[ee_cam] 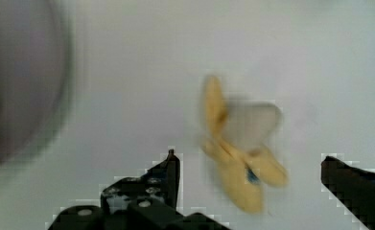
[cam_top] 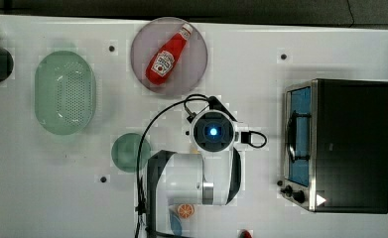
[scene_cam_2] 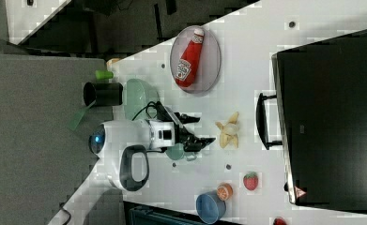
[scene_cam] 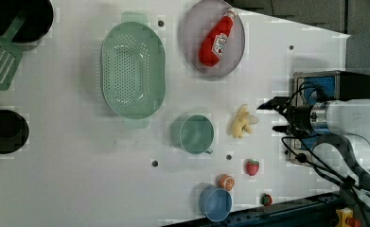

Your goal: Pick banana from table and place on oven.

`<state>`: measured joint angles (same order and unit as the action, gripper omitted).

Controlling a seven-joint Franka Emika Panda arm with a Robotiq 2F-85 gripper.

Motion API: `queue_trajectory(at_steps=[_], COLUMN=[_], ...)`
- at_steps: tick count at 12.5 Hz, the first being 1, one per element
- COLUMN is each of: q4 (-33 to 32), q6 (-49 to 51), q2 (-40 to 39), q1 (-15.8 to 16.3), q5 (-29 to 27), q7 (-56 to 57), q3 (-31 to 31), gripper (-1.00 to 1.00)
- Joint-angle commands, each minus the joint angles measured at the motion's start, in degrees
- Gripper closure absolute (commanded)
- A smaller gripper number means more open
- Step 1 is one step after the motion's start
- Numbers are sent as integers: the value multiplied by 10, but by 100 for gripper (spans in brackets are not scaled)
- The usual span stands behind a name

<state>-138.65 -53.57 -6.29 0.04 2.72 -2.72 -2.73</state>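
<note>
With my hand [ee_cam: 250, 167] spread wide and empty over the banana [ee_cam: 240, 148] low in the wrist view, I judged a centred, straight descent to the desk [ee_cam: 151, 72] best.

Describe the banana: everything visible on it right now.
The banana is a small toy, pale yellow with yellow peel flaps splayed outward around whitish flesh, plastic-looking. It lies flat on the white table, untouched, between the green cup and the oven, in front of the oven's door handle in the right view. The wrist view shows a small dark mark near its middle. The open hand hangs above it with the fingers on either side, not in contact.
</note>
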Motion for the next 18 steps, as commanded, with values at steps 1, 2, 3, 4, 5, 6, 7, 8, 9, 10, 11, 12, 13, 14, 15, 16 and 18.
queue_trajectory(at_steps=[1,2,3,4,5,6,7,8,9,10,11,12,13,14,15,16,18], q4=[-10,-15,-19,-22,-25,-26,-27,-28,-27,-27,-27,-27,-27,-27,-27,-27,-26], q6=[-51,-71,-89,-106,-122,-136,-149,-164,-176,-179,-180,-185,-189,-192,-193,-193,-175], q2=[-36,-54,-71,-86,-100,-112,-123,-131,-136,-139,-139,-139,-139,-137,-134,-126,-84], q1=[-7,-7,-8,-8,-8,-8,-8,-8,-8,-8,-8,-8,-8,-8,-7,-7,-7], q5=[-3,-3,-3,-3,-3,-3,-3,-3,-3,-3,-3,-3,-3,-3,-3,-3,-3], q7=[-1,-1,-1,-1,-1,-1,-1,-1,-1,-1,-1,-1,-1,-1,-1,-2,-2], q3=[1,1,0,0,0,0,0,0,0,0,0,0,1,1,2,3,5], gripper=[-100,-100,-100,-100,-100,-100,-100,-92,-68,-43,-18,5,28,47,47,47,47])
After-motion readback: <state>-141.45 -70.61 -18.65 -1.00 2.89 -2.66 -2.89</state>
